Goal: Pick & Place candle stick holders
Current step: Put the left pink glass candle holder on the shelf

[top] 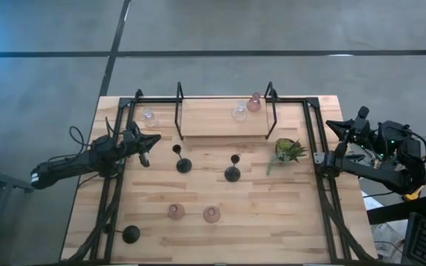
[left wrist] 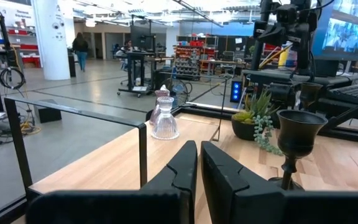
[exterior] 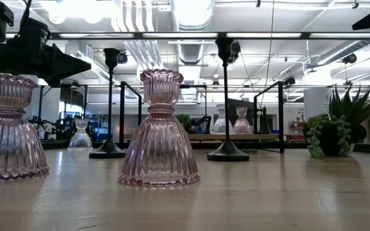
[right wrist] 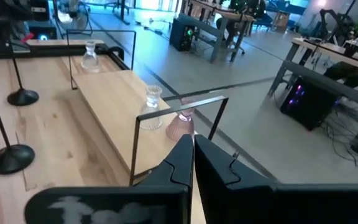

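Two black stemmed candle stick holders (top: 182, 162) (top: 232, 171) stand on their round bases mid-table, and a third (top: 129, 234) stands at the near left corner. Two squat pink ones (top: 176, 212) (top: 211, 215) stand near the front edge. A clear one (top: 239, 112) and a pink one (top: 254, 103) stand on the raised shelf (top: 213, 118); another clear one (top: 149, 117) stands at the far left. My left gripper (top: 151, 140) (left wrist: 199, 146) is shut and level at the left edge, touching nothing. My right gripper (top: 331, 123) (right wrist: 191, 140) is shut beyond the right rail, empty.
A small green plant in a dark pot (top: 288, 150) stands at the right, near the shelf's right end. Black frame rails (top: 316, 148) run along the table's sides and back, and thin posts (top: 179, 111) stand at the shelf's ends. Bare wood lies between the black and pink holders.
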Tool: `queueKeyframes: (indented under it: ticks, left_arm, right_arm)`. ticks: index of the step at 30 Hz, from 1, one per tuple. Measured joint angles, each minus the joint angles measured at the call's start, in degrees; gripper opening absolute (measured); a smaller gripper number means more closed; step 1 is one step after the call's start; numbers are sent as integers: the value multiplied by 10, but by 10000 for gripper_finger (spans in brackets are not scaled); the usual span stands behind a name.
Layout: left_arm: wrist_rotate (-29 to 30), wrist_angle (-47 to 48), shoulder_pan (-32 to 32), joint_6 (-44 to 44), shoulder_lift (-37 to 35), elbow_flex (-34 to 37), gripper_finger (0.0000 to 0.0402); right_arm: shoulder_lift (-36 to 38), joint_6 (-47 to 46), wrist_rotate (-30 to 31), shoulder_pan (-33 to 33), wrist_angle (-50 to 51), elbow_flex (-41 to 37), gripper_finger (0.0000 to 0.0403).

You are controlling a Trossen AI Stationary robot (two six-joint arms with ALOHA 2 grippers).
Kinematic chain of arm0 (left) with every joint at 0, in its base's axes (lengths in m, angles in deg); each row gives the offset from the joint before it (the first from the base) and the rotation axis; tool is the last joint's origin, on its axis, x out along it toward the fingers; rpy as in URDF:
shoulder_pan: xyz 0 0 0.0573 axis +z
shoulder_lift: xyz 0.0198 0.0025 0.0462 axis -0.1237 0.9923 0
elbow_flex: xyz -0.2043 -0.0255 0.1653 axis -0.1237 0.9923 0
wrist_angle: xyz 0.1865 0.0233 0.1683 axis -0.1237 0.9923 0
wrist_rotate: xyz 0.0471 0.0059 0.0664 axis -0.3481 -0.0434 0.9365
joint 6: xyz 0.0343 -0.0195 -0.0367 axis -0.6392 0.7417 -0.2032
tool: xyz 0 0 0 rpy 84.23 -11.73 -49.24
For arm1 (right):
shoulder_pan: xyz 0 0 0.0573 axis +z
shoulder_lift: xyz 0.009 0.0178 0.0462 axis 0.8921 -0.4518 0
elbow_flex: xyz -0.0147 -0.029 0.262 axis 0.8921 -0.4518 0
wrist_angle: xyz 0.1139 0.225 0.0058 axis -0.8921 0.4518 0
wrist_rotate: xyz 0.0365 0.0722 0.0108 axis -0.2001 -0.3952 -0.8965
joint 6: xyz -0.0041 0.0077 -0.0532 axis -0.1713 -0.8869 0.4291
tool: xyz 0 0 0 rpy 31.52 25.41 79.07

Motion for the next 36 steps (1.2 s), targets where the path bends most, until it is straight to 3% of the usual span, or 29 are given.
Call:
queueKeyframes:
  ticks: [7,13,23,30,36]
  left_arm:
    - [6,-39,0,56,0,0,26]
    - [70,-59,0,156,0,0,26]
    - [107,-62,0,152,1,-16,26]
    - [143,-40,0,46,36,-143,26]
    - [175,74,1,23,144,-312,26]
  right_arm:
    - [-2,-49,-4,0,-13,-1,8]
    - [-2,-120,-4,0,-13,-3,9]
    - [-2,-118,-3,0,-3,-3,8]
    - [-2,-118,-3,0,-3,-3,8]
    - [-2,-118,-3,0,-3,-3,9]
